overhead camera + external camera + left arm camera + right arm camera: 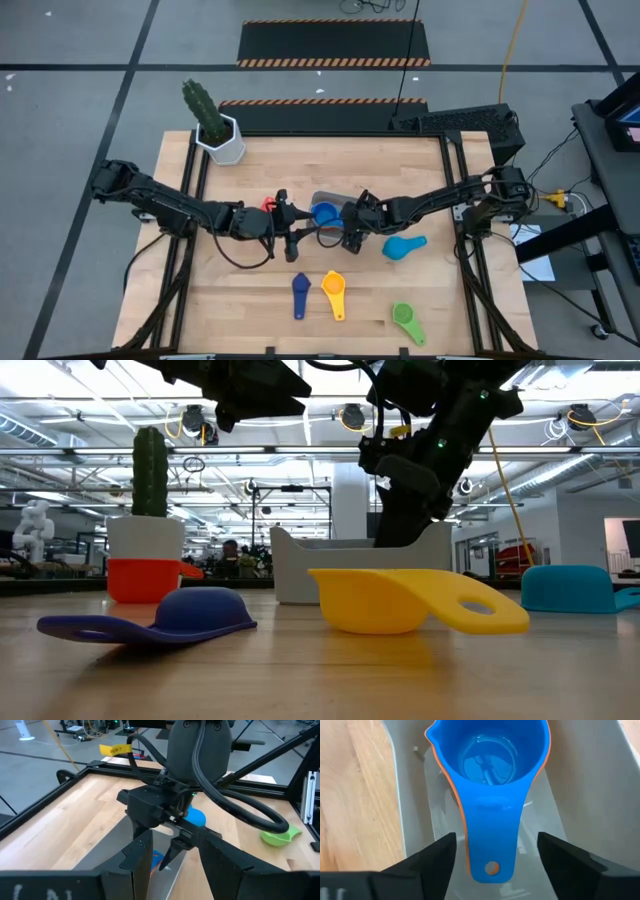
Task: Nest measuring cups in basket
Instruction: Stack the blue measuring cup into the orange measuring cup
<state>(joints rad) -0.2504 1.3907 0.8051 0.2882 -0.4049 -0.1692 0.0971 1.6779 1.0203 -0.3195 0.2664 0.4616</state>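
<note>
Now the blue cup (492, 795) sits nested on an orange one inside the basket (410, 795), and the right gripper (495, 857) hangs just above its handle, jaws released. Judged best, it lifts straight clear; the left gripper (157, 857), jaws parted and empty, waits beside the basket.

Cactus (203, 106) upright in white hexagonal pot (226, 143), table's (250, 300) far-left corner.
</note>
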